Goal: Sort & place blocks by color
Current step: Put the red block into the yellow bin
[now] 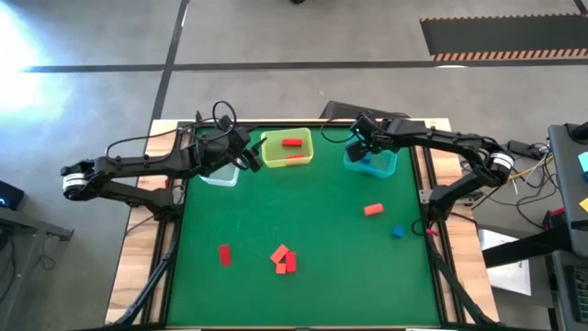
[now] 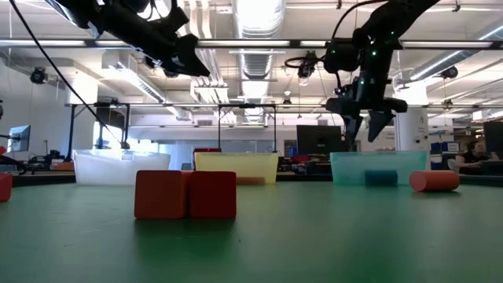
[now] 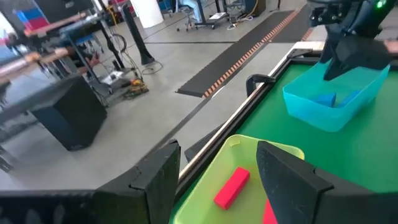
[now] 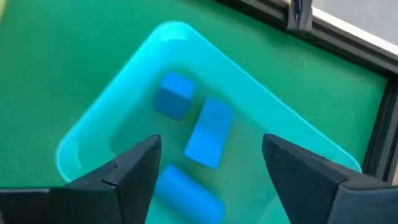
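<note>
My right gripper [image 1: 360, 145] hangs open above the teal bin [image 1: 390, 165], fingers pointing down, nothing between them. Three blue blocks lie on the bin's floor: a cube [image 4: 174, 95], a bar [image 4: 209, 132] and a third piece [image 4: 186, 193]. My left gripper [image 1: 243, 152] is open in the air between the clear bin [image 1: 219, 173] and the yellow bin [image 1: 274, 161], which holds red blocks [image 1: 292, 142]. On the green mat lie an orange-red block [image 1: 372, 210], a blue block [image 1: 398, 232], a red block [image 1: 224, 255] and a cluster of red blocks [image 1: 283, 259].
The three bins stand in a row along the mat's far edge. The loose blocks lie in the near half of the mat, with free room between them and the bins. Wooden table rims [image 1: 138, 267] border the mat on both sides.
</note>
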You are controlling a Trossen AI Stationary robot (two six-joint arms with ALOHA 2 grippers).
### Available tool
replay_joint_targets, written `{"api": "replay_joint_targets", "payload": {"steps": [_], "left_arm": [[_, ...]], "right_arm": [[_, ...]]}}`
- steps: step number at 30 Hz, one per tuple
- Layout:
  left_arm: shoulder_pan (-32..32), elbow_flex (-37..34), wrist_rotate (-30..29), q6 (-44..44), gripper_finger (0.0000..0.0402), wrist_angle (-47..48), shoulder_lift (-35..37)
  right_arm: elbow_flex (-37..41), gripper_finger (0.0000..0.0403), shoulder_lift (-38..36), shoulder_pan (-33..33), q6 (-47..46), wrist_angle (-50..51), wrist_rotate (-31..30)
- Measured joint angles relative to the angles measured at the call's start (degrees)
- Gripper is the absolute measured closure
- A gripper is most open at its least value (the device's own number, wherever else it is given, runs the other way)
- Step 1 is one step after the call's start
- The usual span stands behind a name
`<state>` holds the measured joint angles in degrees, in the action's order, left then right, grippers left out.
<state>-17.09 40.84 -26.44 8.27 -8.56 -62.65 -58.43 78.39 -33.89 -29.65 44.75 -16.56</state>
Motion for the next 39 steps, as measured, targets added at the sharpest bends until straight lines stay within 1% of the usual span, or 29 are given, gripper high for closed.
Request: {"api": "replay_joint_targets", "payload": {"steps": [3,7,13,16,19,21,23,29,32,36,39], "left_arm": [[0.3,0.0,0.9,-3.7,0.0206,0.2,0.0],[2.3,0.0,2.8,-7.8,0.0206,0.6,0.0],[7.9,0.0,3.5,-11.8,0.0206,0.6,0.0],[10.7,0.0,3.5,-16.3,0.0206,1.0,0.0],[13.0,0.0,3.6,-22.4,0.0206,4.2,0.0],[14.3,0.2,3.6,-28.5,0.0206,7.8,0.0],[15.5,1.1,3.7,-36.2,0.0206,13.6,0.0],[18.9,4.1,4.2,-61.6,0.0206,37.0,-1.9],[21.0,6.3,9.2,-70.0,0.0206,43.4,-4.8],[24.3,9.5,18.2,-77.0,0.0206,49.9,-10.5],[27.5,12.9,24.2,-81.9,0.0206,57.0,-14.9]], "right_arm": [[-0.1,0.0114,-0.1,0.8,0.9,-3.4,-0.2],[0.1,0.0110,-0.3,3.4,3.2,-9.8,-0.1],[0.1,0.0120,-0.4,8.3,9.3,-21.2,0.0],[0.1,0.0127,-0.4,10.5,13.0,-26.7,0.0],[0.1,0.0131,-0.4,12.4,16.4,-31.1,0.0],[0.1,0.0131,-0.4,13.3,18.8,-33.6,0.1],[0.1,0.0130,-0.4,13.8,20.3,-35.2,0.1],[0.2,0.0131,-0.4,13.9,23.0,-37.3,0.1],[0.2,0.0133,-0.4,13.9,23.8,-38.0,0.1],[0.2,0.0133,-0.4,13.9,24.4,-38.3,0.1],[0.2,0.0131,-0.4,13.9,24.4,-38.3,0.1]]}}
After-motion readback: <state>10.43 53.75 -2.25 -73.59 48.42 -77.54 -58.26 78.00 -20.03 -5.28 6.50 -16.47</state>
